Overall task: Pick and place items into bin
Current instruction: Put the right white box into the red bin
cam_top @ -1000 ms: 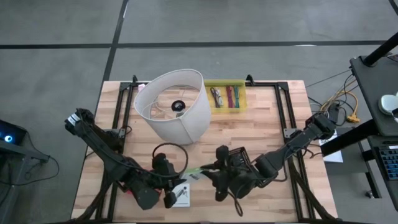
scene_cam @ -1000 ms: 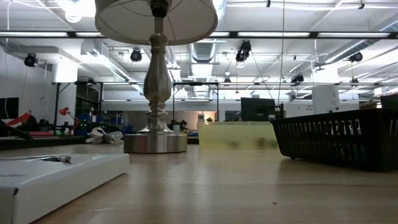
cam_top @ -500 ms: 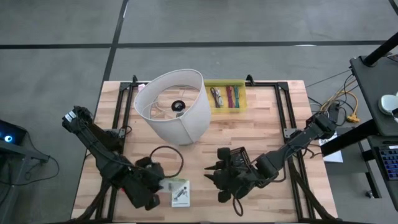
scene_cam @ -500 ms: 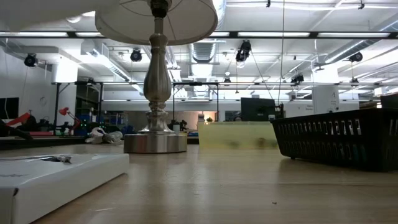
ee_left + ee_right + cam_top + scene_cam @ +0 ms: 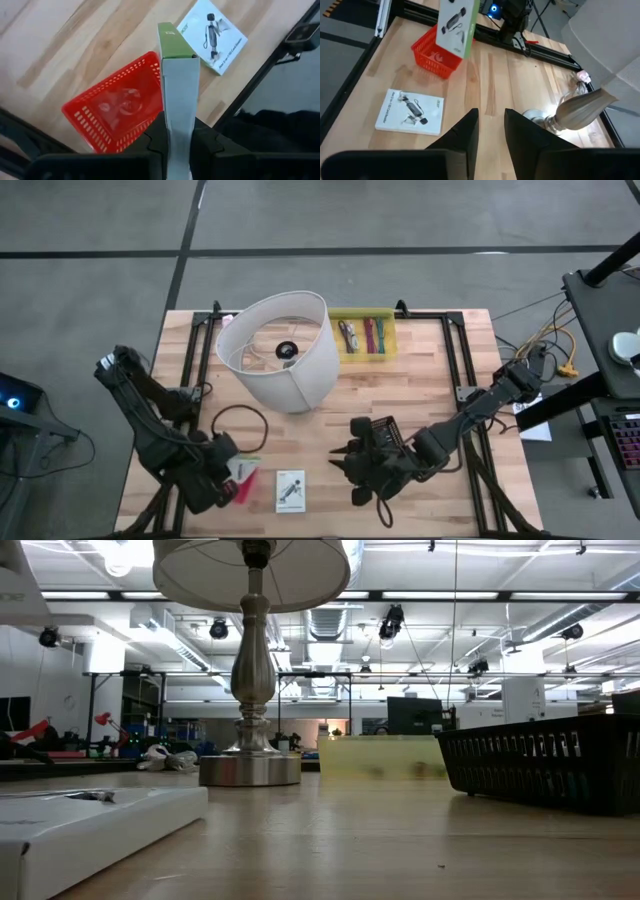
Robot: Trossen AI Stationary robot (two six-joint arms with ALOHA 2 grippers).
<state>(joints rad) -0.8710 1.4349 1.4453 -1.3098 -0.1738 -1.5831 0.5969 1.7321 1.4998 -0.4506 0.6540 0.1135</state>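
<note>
At the front-left corner, high view, left gripper (image 5: 228,478): it hangs over the worktop near the front edge (the arms' side), jaws closed on a white-and-green box (image 5: 239,469).
High view, red bin (image 5: 244,490): it lies under and just beside that gripper, near the front edge.
High view, printed card (image 5: 291,490): flat on the wood, just beside the red bin, toward the middle of the front edge.
High view, right gripper (image 5: 343,465): near the middle of the front edge, beside a black basket (image 5: 385,432).
High view, others: a lampshade (image 5: 283,348) toward the back-left, a yellow tray (image 5: 389,340) with pen-like tools (image 5: 366,335) at the back edge, a dark cable loop (image 5: 240,423) between the lampshade and the left gripper.
Low view, lamp (image 5: 250,690): upright, far across the table; the printed card (image 5: 90,825) shows as a flat white pack on the near wood; the black basket and the yellow tray stand farther back. No gripper is seen here.
Left wrist view, fingers (image 5: 154,145): they pinch the box upright by its broad faces; the red bin is directly below it, apart from it; the card lies beyond.
Right wrist view, fingers (image 5: 465,131): a narrow gap between them, nothing held. Farther off the box hangs above the red bin.
</note>
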